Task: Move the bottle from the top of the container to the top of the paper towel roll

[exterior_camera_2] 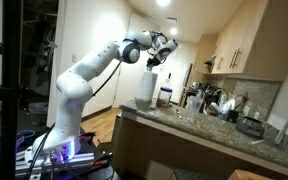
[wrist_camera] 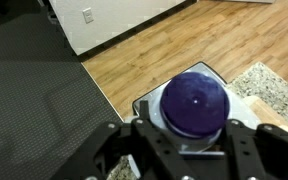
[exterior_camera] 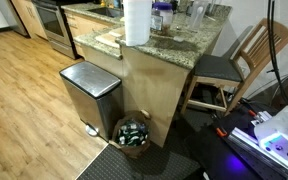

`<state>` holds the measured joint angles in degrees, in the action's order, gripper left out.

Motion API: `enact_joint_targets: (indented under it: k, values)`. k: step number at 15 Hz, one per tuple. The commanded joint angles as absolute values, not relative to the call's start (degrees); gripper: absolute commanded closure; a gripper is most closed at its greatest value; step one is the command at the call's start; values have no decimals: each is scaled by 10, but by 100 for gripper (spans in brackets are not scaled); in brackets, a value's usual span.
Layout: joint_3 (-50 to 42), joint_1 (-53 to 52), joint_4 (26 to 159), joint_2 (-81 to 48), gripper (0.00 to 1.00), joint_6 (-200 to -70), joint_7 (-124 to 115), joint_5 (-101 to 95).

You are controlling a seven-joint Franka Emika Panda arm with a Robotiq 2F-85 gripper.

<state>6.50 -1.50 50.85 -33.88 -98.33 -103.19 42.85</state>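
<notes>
Half the job seems done to me: my pincer (wrist_camera: 189,128) is closed around the bottle (wrist_camera: 194,100), just over the paper towel roll (exterior_camera_2: 144,88), not yet released.

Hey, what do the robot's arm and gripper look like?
The arm is glossy white, made of rounded tube-like segments with darker bands at the joints. The gripper is black, with two blocky matte fingers. Black cables can be made out, but no markings.

No legible text, seemingly.
</notes>
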Motion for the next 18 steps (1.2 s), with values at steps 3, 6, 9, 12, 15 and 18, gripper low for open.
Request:
enact_joint_targets:
  k: [3, 6, 9, 12, 15, 18]
  values:
    - [70, -28, 482, -349, 75, -1003, -1016, 425]
    - [64, -26, 472, -361, 75, -1012, -1018, 419]
    - [54, -24, 457, -379, 75, -1023, -1030, 414]
    - [46, -24, 444, -394, 75, -1030, -1036, 412]
    - [32, -37, 454, -382, 25, -1013, -1074, 387]
    - [35, -43, 455, -373, 9, -992, -1116, 364]
